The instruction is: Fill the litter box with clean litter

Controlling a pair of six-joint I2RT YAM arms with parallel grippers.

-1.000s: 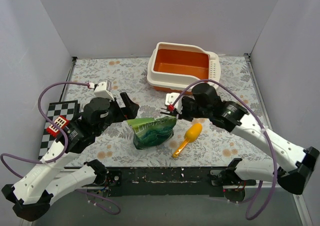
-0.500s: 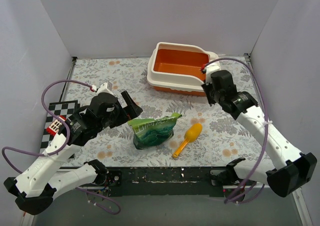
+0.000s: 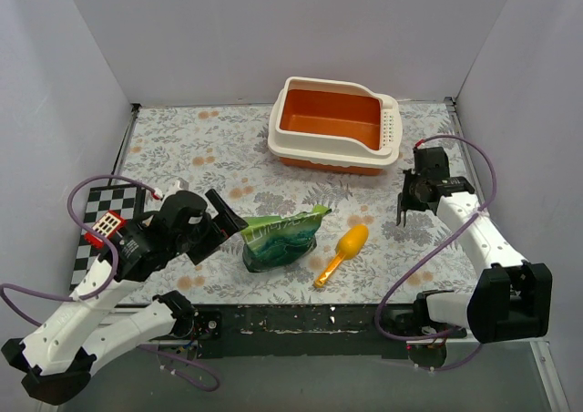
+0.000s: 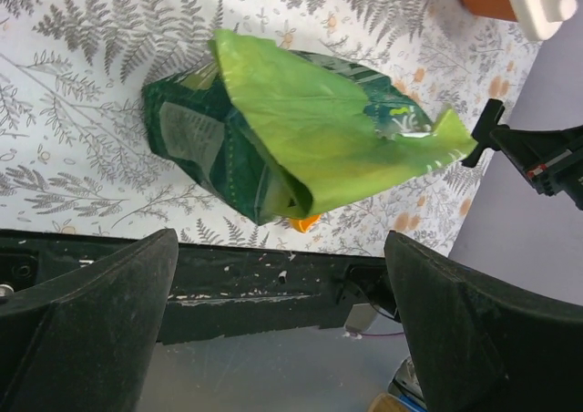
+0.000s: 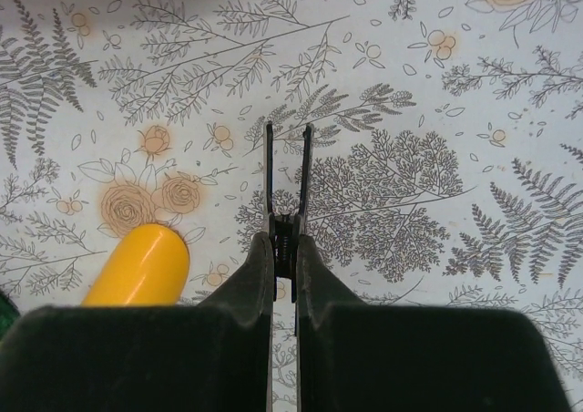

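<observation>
Overhead, whole litter box (image 3: 278, 131), left hand (image 4: 278, 248) spread wide, right hand (image 5: 288, 137) closed, holding a small black two-pronged tool.

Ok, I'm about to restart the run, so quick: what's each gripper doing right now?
Left gripper: open wide, empty, facing the green bag.
Right gripper: shut, holding a small black two-pronged tool.
</observation>
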